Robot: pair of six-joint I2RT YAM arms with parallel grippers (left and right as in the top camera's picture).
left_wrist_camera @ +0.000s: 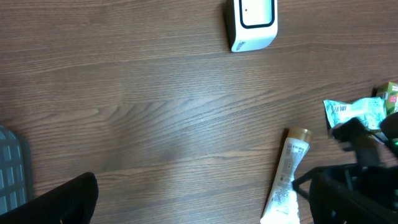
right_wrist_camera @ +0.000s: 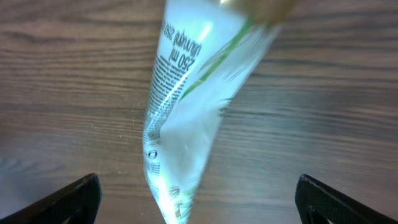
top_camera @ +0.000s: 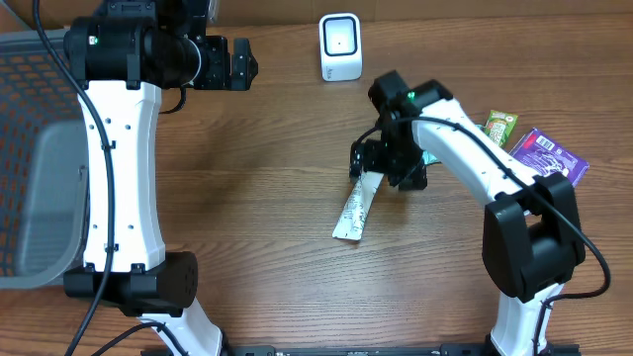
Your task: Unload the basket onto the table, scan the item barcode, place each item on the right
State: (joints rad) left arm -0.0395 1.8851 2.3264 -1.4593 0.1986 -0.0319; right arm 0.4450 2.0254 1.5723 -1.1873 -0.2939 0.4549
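Tube point(right_wrist_camera: 186, 112) lay flat on the counter point(top_camera: 257, 198), six o'clock from the scanner point(top_camera: 339, 46), untouched between the right tool's point(right_wrist_camera: 198, 199) released jaws. It was probably soft, light and slippery, best gripped near its firmer cap. Left tool point(top_camera: 240, 64) hung released too.

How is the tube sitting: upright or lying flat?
Lying flat: the tube rests lengthwise on the table, cap end under the right pincer.

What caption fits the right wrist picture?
Open right gripper above a white tube lying on the wooden table.
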